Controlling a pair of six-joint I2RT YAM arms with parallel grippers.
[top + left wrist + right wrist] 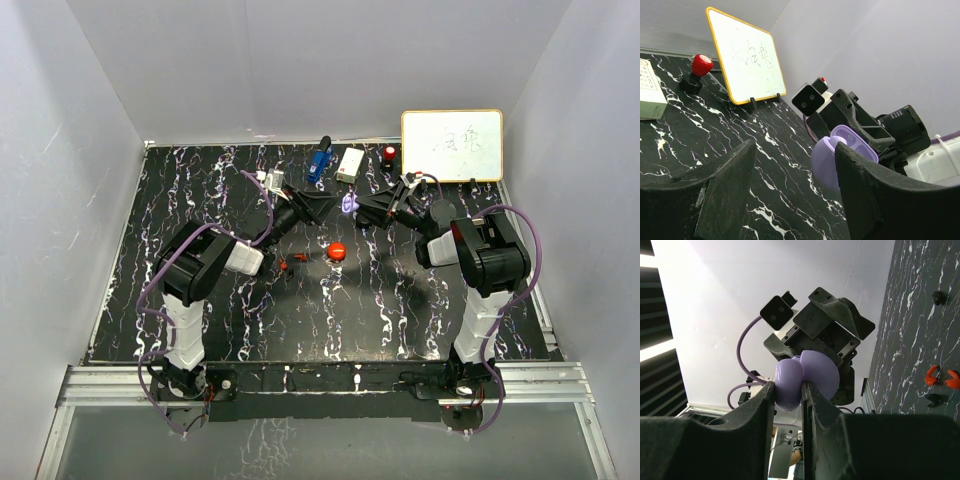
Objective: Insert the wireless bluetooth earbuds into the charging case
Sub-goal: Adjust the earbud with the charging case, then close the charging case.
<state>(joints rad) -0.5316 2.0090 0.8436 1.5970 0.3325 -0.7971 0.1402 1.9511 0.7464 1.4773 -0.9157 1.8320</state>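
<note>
My right gripper is shut on the lilac charging case and holds it above the table's middle. In the left wrist view the case has its lid open. My left gripper is open and empty; it faces the case from the left, with its right finger close beside it. Two red earbuds lie on the table with black pieces nearby. In the top view the red earbuds lie left of a round red puck.
A whiteboard stands at the back right, also in the left wrist view. A red-topped stamp, a white box and a blue object stand along the back edge. Grey walls enclose the black marbled table.
</note>
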